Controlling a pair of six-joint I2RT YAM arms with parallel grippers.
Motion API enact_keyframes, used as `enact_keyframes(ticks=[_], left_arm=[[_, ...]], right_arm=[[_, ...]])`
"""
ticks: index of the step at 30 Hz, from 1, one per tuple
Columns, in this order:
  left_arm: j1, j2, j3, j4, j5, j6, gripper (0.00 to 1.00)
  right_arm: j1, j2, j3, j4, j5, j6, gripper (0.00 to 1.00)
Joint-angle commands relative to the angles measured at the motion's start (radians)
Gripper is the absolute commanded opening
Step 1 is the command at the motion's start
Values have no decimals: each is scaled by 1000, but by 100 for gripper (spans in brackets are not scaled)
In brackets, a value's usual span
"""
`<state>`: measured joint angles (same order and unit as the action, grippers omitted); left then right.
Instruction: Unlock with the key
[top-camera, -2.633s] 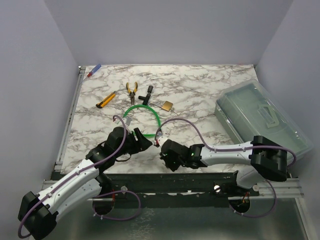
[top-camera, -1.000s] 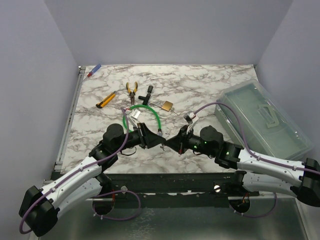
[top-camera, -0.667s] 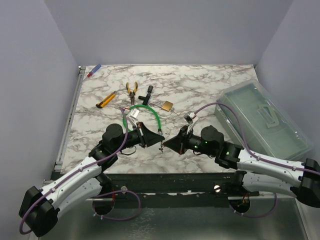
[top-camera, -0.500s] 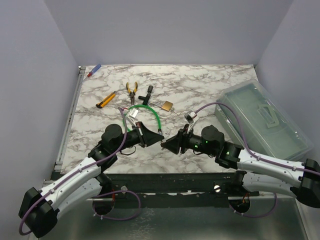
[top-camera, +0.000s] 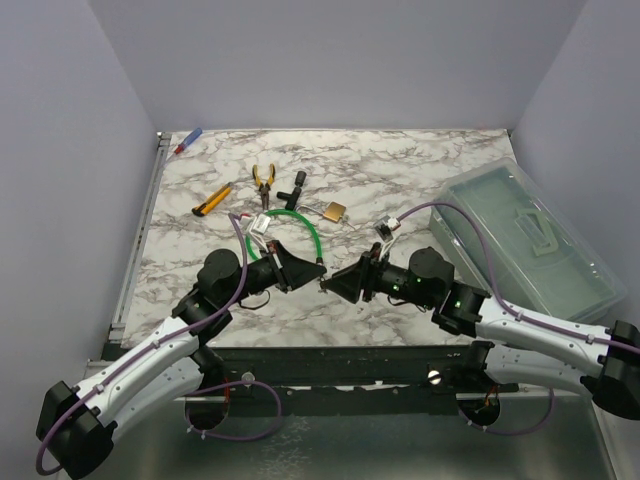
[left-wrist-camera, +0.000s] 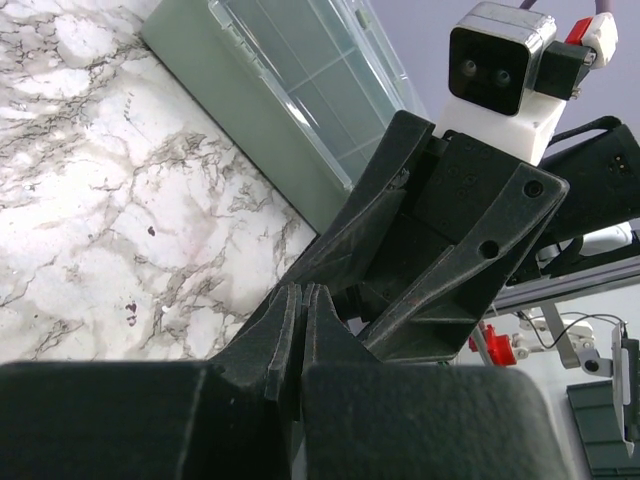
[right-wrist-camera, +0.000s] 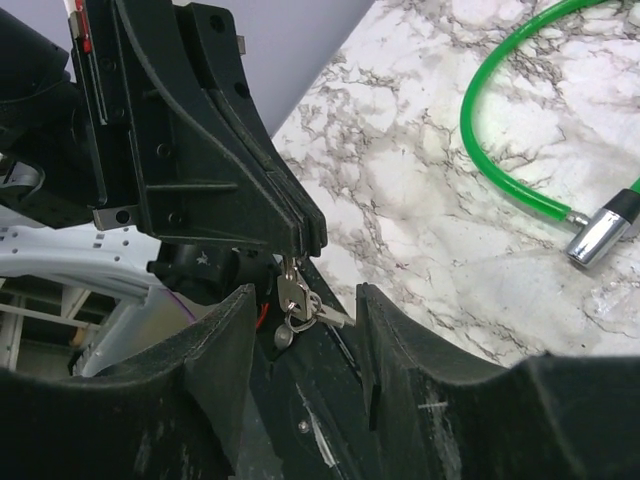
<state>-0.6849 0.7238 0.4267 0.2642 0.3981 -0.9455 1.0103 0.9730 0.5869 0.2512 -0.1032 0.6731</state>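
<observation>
Keys (right-wrist-camera: 297, 300) on a small ring hang from the left gripper (right-wrist-camera: 300, 238), which is pinched tight on them above the worktop (top-camera: 420, 170). The right gripper (right-wrist-camera: 300, 296) faces it tip to tip, fingers spread wide, holding nothing. The padlock (top-camera: 336, 211) lies farther back beside a green cable (right-wrist-camera: 466, 118).

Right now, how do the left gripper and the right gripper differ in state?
The left gripper is shut; the right gripper is open. The left gripper pinches the keys; the right gripper holds nothing, its fingers flanking them. Both point at each other above the table.
</observation>
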Motion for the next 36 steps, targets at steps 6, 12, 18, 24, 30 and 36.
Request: enact_keyframes(ticks=[6, 12, 18, 24, 30, 36], left_arm=[[-5, -6, 39, 18, -21, 6, 0], [-4, -10, 41, 21, -21, 7, 0], [-5, -15, 39, 23, -23, 6, 0], [-5, -28, 32, 23, -33, 3, 0], [-5, -41, 25, 23, -52, 1, 0], [-5, -43, 20, 24, -60, -1, 0]], right_arm=[[-7, 30, -2, 80, -65, 6, 48], [-10, 50, 2, 102, -75, 11, 44], [-15, 69, 5, 122, -94, 16, 36], [-16, 71, 1, 128, -99, 21, 33], [-16, 69, -6, 129, -101, 28, 28], [-18, 74, -1, 136, -103, 28, 14]])
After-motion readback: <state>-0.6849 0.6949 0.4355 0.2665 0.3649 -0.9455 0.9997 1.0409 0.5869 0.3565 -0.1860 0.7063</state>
